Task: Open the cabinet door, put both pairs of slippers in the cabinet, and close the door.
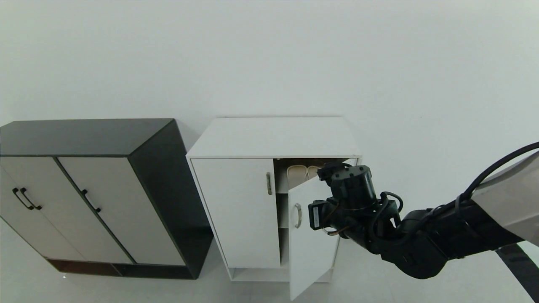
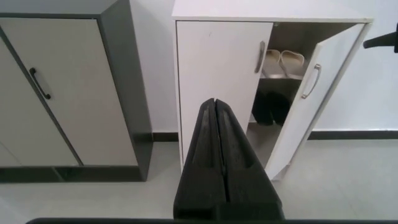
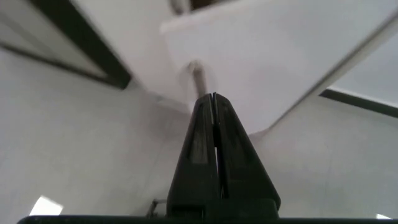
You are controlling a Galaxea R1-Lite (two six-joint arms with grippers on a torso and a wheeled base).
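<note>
The white cabinet (image 1: 269,139) stands against the wall with its left door shut and its right door (image 1: 309,235) swung partly open. A beige pair of slippers (image 1: 301,172) lies on the top shelf. In the left wrist view the beige pair (image 2: 283,61) sits above a dark pair of slippers (image 2: 272,107) on the shelf below. My right gripper (image 1: 326,171) is shut, at the outer face of the open door near its top edge. In the right wrist view the right gripper (image 3: 213,99) points at the door's handle (image 3: 197,78). My left gripper (image 2: 214,102) is shut on nothing and held back from the cabinet.
A black cabinet (image 1: 92,139) with three pale shut doors stands to the left of the white one, a narrow gap between them. The pale floor (image 1: 379,282) in front is open. The white wall runs behind both.
</note>
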